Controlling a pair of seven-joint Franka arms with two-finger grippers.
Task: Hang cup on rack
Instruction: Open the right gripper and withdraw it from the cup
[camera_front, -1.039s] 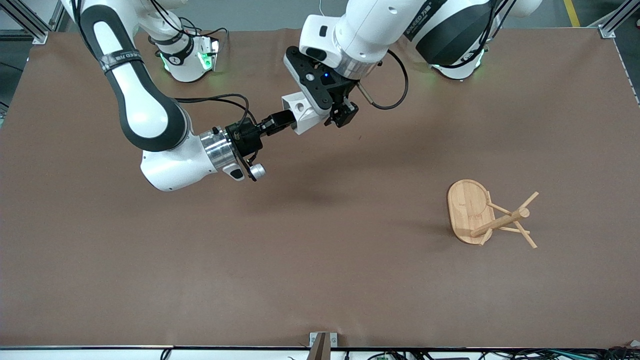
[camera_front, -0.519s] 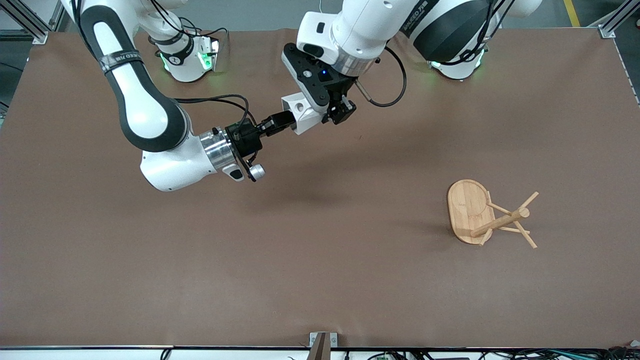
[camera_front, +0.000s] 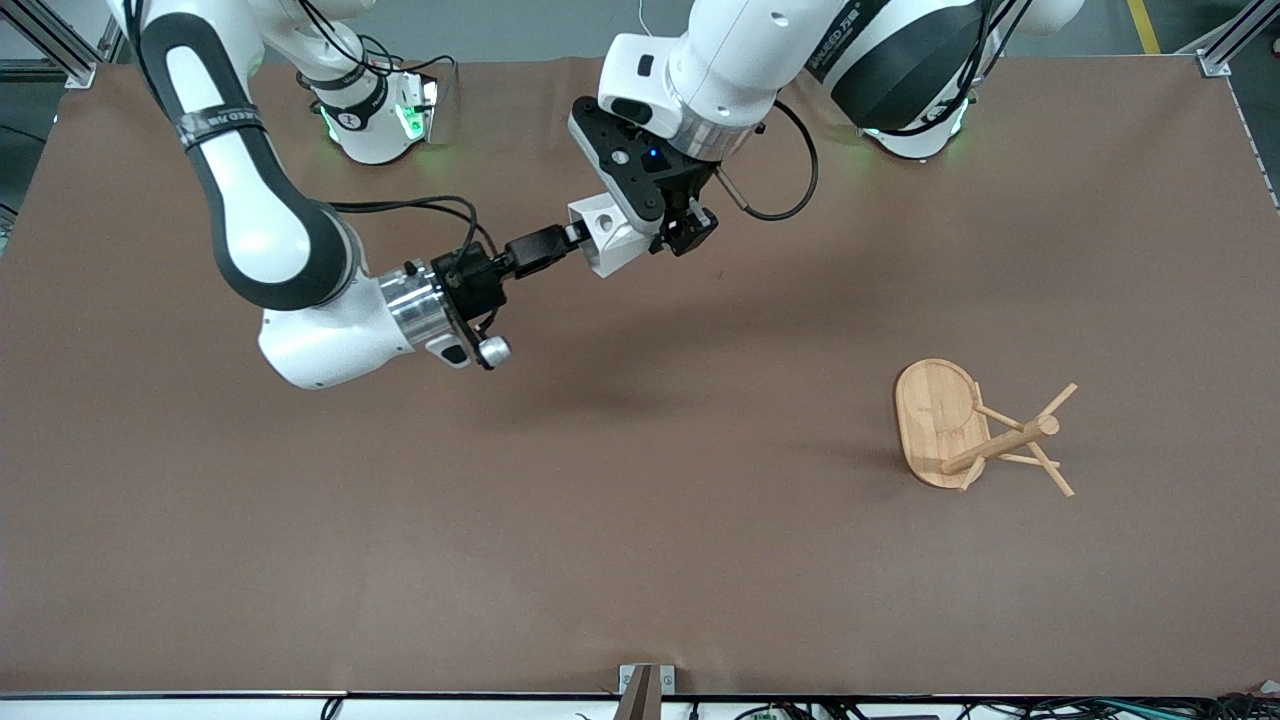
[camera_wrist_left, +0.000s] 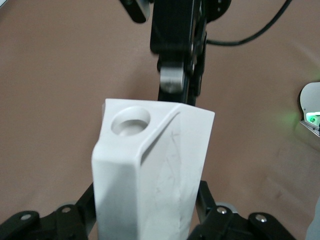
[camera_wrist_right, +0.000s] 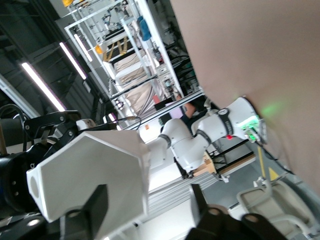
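Cup (camera_front: 606, 229) between both arms' tools

This was a robotics lab in an industrial hall. A wide table (camera_front: 640, 560) covered in brown sheeting carried two white arms bolted down at twelve o'clock, green lights glowing at their bases (camera_front: 375, 120). Aluminium frame posts (camera_front: 1225, 45) stood at the table's corners, and cables (camera_front: 900, 708) trailed along its six o'clock edge. The right wrist view showed metal shelving (camera_wrist_right: 132, 65), long ceiling strip lights (camera_wrist_right: 42, 85) and another white robot arm (camera_wrist_right: 200, 137).
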